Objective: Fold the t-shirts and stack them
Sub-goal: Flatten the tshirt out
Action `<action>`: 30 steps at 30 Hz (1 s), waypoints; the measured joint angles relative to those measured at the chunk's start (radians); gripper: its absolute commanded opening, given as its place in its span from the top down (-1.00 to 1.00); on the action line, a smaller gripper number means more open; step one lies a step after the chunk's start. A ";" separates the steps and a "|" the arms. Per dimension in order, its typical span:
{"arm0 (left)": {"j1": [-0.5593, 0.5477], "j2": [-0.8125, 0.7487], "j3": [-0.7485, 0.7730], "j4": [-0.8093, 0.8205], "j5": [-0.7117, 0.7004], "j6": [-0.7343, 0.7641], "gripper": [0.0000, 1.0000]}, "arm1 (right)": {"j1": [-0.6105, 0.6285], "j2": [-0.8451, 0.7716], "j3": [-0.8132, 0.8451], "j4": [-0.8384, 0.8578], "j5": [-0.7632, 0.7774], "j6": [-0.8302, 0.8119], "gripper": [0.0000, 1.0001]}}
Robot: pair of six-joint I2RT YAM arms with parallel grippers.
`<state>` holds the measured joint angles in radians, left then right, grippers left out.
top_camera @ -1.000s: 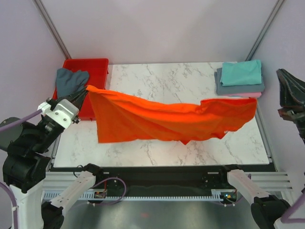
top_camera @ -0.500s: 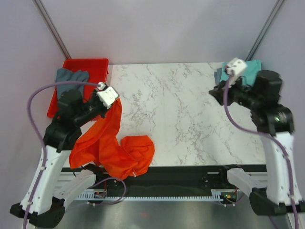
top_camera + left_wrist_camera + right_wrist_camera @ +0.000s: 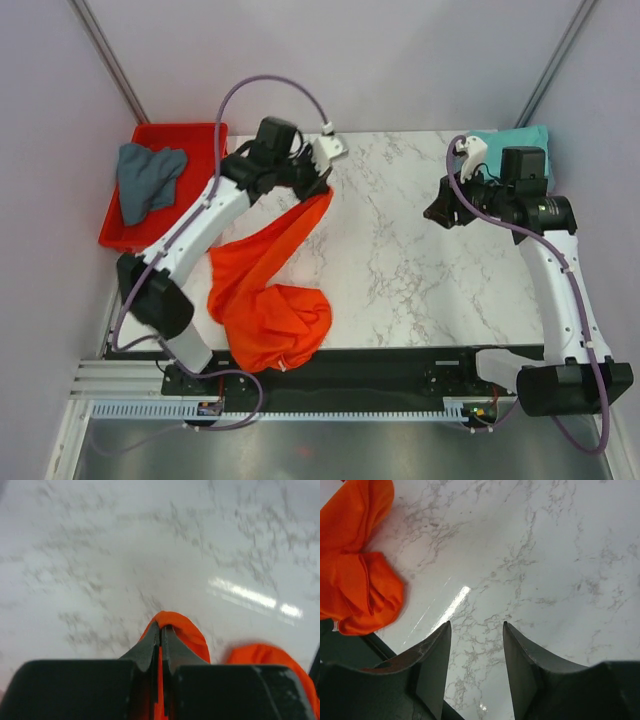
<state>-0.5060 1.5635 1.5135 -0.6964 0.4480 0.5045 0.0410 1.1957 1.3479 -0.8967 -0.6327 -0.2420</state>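
T-shirt of bright orange-red soft cloth point(image 3: 262, 300) hangs from the left gripper point(image 3: 322, 187), clamped tight on one edge, its bulk heaped over the white marble table's point(image 3: 400, 270) near-left edge; the right gripper point(image 3: 437, 212) hovers parted, empty, above bare marble.

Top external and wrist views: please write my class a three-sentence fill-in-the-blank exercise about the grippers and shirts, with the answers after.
The left gripper is ____ on the orange t-shirt. The right gripper is open and holds ____. The grey t-shirt lies ____ the red tray.
Missing words: shut; nothing; in.
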 measured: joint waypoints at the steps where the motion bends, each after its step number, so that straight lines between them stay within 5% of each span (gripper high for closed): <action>1: -0.023 0.069 0.110 0.010 0.002 -0.011 0.96 | -0.013 -0.007 0.000 0.018 0.001 0.010 -0.08; 6: -0.110 0.400 0.733 0.041 0.006 -0.095 0.96 | -0.024 -0.037 0.003 0.048 0.002 0.026 -0.07; 10: -0.135 0.479 0.918 0.082 -0.035 -0.114 0.96 | -0.024 -0.049 0.012 0.007 -0.045 0.014 -0.07; 23: 0.067 0.585 0.654 0.024 -0.462 -0.117 0.96 | -0.024 -0.019 -0.050 -0.148 -0.167 -0.042 -0.04; 30: 0.122 0.504 0.369 -0.034 -0.618 -0.126 0.96 | -0.023 0.031 -0.076 -0.180 -0.168 -0.076 -0.03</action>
<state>-0.3840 2.0674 1.8828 -0.7300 -0.1703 0.3786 0.0177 1.2266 1.2720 -1.0767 -0.8005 -0.3180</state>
